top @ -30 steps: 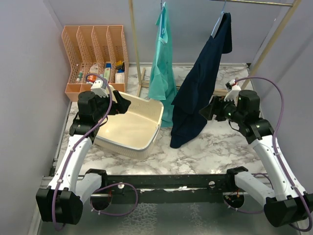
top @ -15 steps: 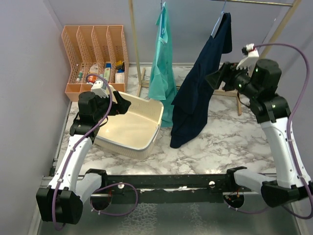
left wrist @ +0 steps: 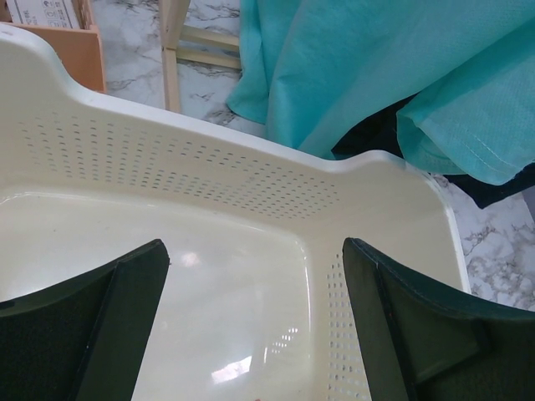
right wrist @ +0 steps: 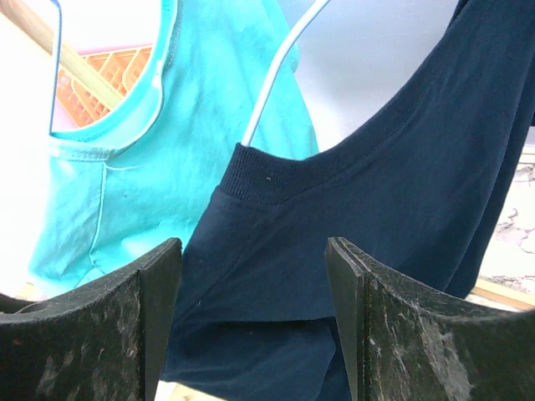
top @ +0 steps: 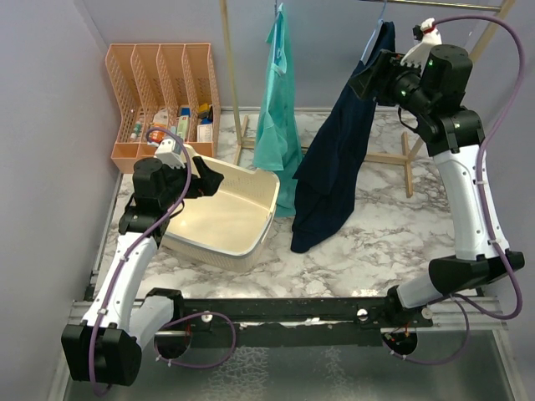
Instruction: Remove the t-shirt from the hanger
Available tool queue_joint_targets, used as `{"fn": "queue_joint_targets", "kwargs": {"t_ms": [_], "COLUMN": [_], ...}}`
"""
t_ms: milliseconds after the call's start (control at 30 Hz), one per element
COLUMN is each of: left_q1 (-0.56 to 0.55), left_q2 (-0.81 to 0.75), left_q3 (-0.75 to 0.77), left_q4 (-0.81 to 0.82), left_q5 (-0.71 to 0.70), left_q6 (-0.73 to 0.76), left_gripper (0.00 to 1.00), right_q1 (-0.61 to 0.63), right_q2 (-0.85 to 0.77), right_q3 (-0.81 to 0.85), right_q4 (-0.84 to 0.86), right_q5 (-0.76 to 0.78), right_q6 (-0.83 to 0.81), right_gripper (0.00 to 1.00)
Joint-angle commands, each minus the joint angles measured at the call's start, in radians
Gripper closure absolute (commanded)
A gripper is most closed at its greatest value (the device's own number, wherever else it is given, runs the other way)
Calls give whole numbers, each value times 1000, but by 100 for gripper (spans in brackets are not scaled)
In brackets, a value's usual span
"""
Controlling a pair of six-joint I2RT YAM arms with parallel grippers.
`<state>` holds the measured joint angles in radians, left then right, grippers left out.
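Cream basket (top: pixel 216 251) nearest: left gripper (left wrist: pixel 252 246) hovers over it, jaws spread, empty. Navy t-shirt (top: pixel 334 159) hangs on its white hanger (right wrist: pixel 272 79), just beside a teal shirt (top: pixel 278 109). Right gripper (right wrist: pixel 252 244) is up at the collar, jaws apart, gripping nothing.

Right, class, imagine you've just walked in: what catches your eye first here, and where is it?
Two shirts hang at the back: a navy t-shirt on a white hanger and a teal t-shirt to its left. The right gripper hovers open, high up at the navy collar. Nearer, on the left, the left gripper hangs open over a cream basket.
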<state>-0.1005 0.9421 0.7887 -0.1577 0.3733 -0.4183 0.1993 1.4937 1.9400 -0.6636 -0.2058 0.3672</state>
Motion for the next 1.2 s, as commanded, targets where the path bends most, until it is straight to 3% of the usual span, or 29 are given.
{"fn": "queue_joint_targets", "kwargs": {"t_ms": [0,367,700,900,1167], "left_q1": [-5,-5,-5,-5,-5], "left_q2": [-24,-20,-11,-5,-2], "left_q3": [-13,-20,-21,-22,-24], "left_q4": [31,42,43,43,49], "left_q5": [8,20,24,32,38], "left_q6": [-14,-24,-27,-28,-32], "left_gripper": [12,13,13,14,16], "right_q1": [4,5,20,22,22], "right_q2": [32,40,149,202,9], "right_q3": [45,33,168,252,-16], "right_q4": [30,75,-54,-198,-150], "right_q5": [23,15,16,129,369], "right_q6": [44,67,38,18,-20], "right_gripper": [31,32,34,36,38]}}
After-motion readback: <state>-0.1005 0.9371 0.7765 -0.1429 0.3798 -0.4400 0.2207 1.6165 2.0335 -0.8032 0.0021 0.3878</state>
